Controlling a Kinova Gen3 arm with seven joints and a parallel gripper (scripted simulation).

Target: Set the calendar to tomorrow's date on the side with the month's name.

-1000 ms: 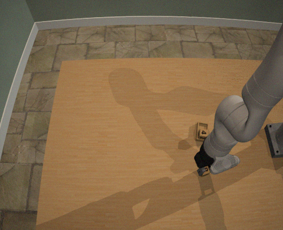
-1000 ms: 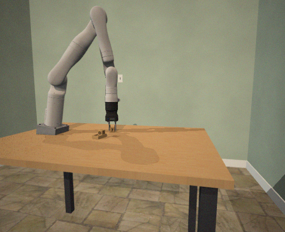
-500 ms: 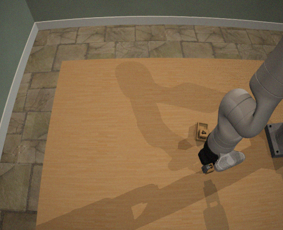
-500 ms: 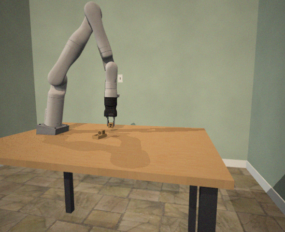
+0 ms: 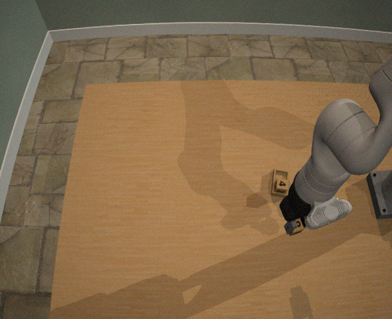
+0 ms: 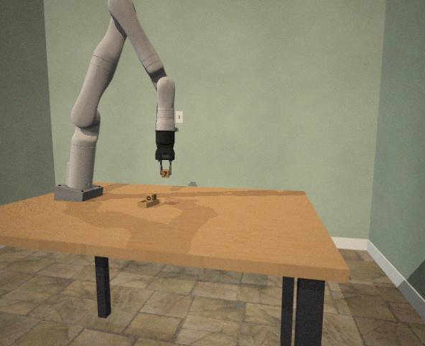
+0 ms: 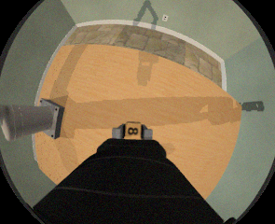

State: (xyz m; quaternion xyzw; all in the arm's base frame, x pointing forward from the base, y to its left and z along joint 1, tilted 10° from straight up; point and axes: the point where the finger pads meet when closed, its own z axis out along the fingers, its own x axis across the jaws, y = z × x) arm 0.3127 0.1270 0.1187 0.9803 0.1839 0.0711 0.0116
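Cube (image 6: 164, 173) between the fingers, lifted well above the table (image 6: 242, 223): that is what I have on the exterior view, where the gripper (image 6: 164, 169) points straight down, its fingers partly closed and clamped on the small wooden block's two sides, with a 7 on the face turned toward that camera. On the wrist view I see the same cube (image 7: 132, 131) held at the fingertips with an 8 on the side facing the lens, the black gripper body filling the lower part of the picture. From the top view the held cube (image 5: 296, 227) sits just past the black wrist section, hanging over the bare wood, near the tray (image 5: 279, 182) but apart from it. The tray lies flat on the table close to the arm's grey base (image 5: 375, 197), and I count only one cube (image 5: 280, 184) standing in it, showing a 4 on its upper face from above; the exterior view shows that cube (image 6: 151, 197) with a 0 on its side, with an open slot beside it in the tray (image 6: 148, 203). I cannot read any month name at this size. The arm (image 6: 94, 93) rises from its base (image 6: 65, 193), folds high and comes down vertically over the table.
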